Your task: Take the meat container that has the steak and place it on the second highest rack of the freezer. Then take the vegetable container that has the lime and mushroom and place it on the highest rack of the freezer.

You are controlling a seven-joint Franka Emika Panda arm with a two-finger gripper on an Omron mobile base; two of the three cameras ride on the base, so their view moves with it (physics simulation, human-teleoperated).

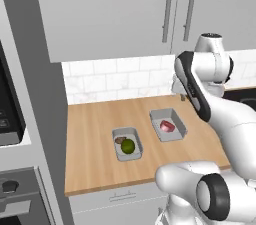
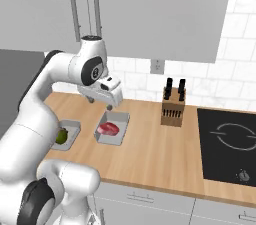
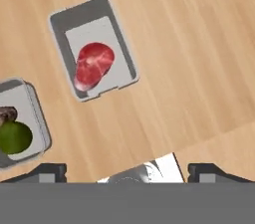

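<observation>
Fingers (image 3: pixel 127 170) spread wide, empty, above surface (image 2: pixel 150 154). Steak (image 3: pixel 93 65) in meat container (image 3: pixel 93 48); veg container (image 1: pixel 127 144) w/ lime (image 1: pixel 128 146) beside it.

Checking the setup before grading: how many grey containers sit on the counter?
2. The meat container with the steak lies nearer the wall; the vegetable container with the lime lies left of it.

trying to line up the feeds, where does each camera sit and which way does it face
Left base view: behind the arm's left, looking forward and down at the counter; arm at right.
Right base view: behind its right, same counter, knife block; arm at left.
Hand view: looks straight down from above; open gripper fingertips at bottom.
All share the steak tray.
</observation>
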